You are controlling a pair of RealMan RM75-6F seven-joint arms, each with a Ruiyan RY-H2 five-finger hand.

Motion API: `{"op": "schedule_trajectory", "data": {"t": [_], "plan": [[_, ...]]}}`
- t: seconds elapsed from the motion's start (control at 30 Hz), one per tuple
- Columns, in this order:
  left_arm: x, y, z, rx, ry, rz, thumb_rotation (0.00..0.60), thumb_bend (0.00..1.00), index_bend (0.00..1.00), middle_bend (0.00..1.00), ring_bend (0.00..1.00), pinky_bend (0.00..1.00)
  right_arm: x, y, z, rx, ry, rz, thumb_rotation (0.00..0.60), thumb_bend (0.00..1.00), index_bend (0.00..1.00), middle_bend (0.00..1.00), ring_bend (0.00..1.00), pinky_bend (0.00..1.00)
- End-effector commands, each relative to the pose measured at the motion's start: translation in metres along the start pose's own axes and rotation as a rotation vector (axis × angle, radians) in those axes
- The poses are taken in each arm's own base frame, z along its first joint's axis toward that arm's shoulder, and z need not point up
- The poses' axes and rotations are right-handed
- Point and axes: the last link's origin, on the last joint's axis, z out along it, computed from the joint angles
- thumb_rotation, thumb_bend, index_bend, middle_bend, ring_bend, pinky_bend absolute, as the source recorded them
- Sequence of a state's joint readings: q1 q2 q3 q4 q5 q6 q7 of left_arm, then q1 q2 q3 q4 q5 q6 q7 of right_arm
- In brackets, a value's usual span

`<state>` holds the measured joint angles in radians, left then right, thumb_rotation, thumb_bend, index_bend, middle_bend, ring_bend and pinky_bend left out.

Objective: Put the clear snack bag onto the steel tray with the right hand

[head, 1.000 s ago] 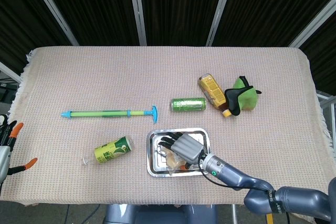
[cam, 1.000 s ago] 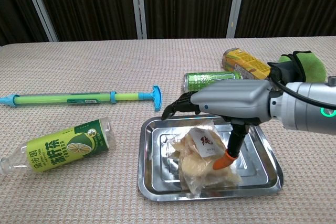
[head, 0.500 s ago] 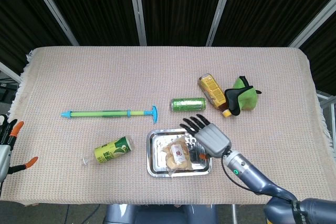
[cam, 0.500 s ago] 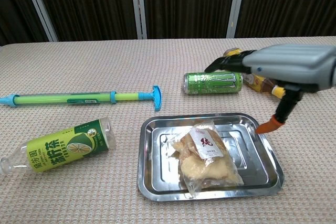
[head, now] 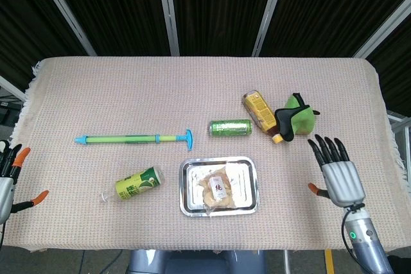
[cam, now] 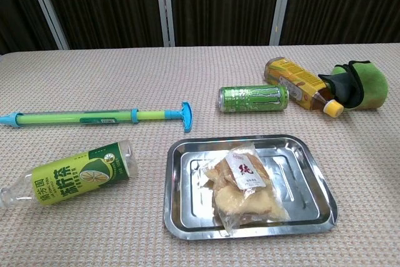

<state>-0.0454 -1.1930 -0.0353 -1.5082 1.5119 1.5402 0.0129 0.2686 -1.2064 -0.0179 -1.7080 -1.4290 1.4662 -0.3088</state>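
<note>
The clear snack bag [head: 217, 190] [cam: 244, 186] with pale snacks and a white label lies flat inside the steel tray [head: 187, 198] [cam: 177, 186] near the table's front edge. My right hand [head: 337, 169] hovers open at the right side of the table, well clear of the tray, fingers spread and holding nothing; the chest view does not show it. My left hand [head: 9, 176] shows only at the far left edge of the head view, off the table, fingers apart and empty.
A green tea bottle [head: 137, 183] lies left of the tray. A green and blue pump stick [head: 133, 138] lies further back. A green can [head: 230, 128], a yellow-labelled bottle [head: 259, 111] and a green pouch [head: 297, 116] lie behind the tray at right.
My right hand has lifted off the snack bag and drawn away to the right, out of the chest view. The bag stays in the tray. The left hand has not moved.
</note>
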Motion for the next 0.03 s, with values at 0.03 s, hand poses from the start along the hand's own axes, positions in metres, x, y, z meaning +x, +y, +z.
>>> {"op": "schedule_trajectory", "data": {"t": [0.03], "plan": [[-0.0006, 0.0004, -0.0008, -0.001, -0.001, -0.004, 0.488, 0.07, 0.08, 0.00, 0.00, 0.00, -0.0122, 0.0090, -0.0235, -0.039, -0.005, 0.018, 0.600, 0.09, 0.01, 0.00, 0.00, 0.02]]}}
